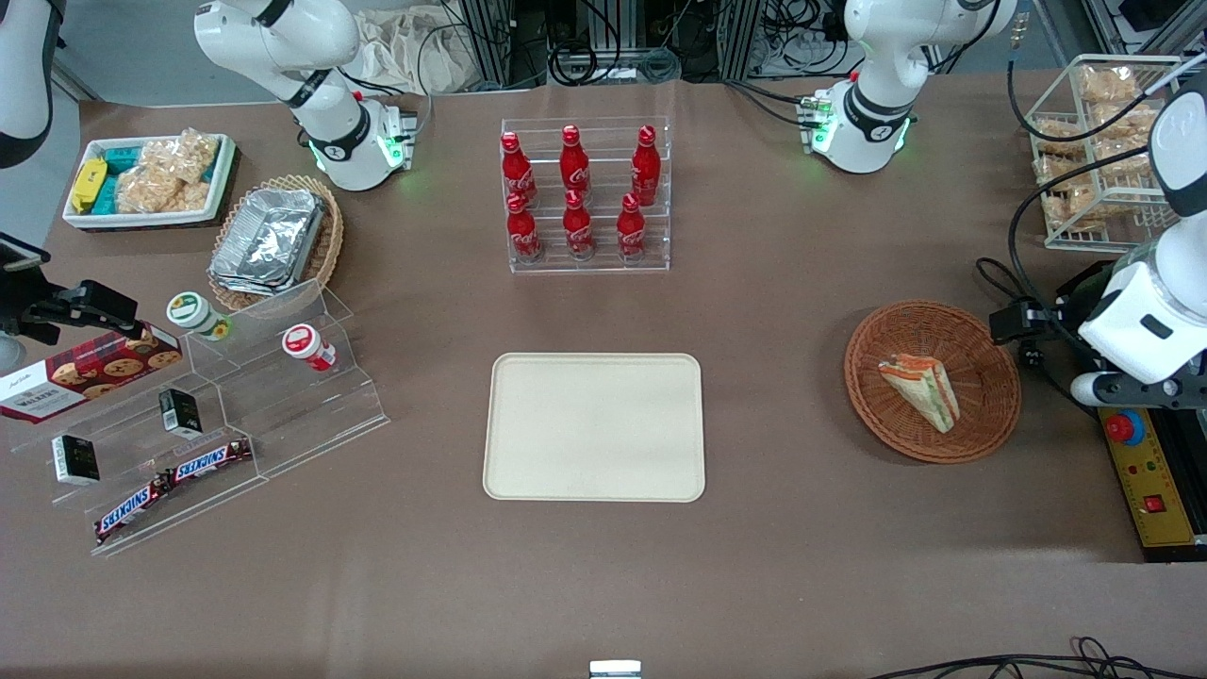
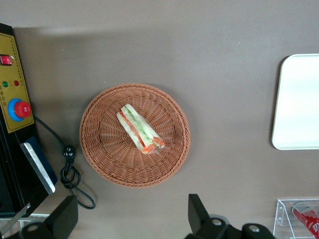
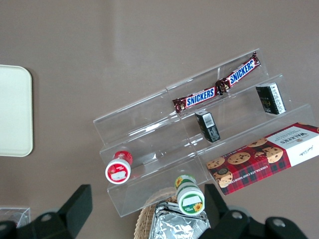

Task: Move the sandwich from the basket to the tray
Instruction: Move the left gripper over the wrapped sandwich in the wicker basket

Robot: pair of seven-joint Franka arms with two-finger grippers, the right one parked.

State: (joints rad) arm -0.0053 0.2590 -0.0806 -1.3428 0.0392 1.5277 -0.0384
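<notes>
The tray [image 1: 594, 426], flat, cream-beige, rounded at the corners and low-rimmed, is lying bare on the tabletop [image 1: 754, 311], well apart from the claw and toward the parked arm's end. The basket [image 2: 104, 149], round, shallow, reddish-brown wicker, is sitting below the claw, nearer to it than the tray. The sandwich [image 2: 140, 129] is lying inside the basket, close to its middle: a triangular wedge in clear wrap, pale bread with orange and green layers showing along the cut face. The claw [image 2: 130, 219] is hanging above the basket's edge, fingers [image 2: 197, 211] spread wide, gripping nothing, clear of the sandwich.

Judgement: the sandwich is likely light and soft, and the wrap probably slippery and loose. Heavy pressure would likely crush the bread. The better hold appears to be across the two flat bread faces near mid-length, with gentle closure.
</notes>
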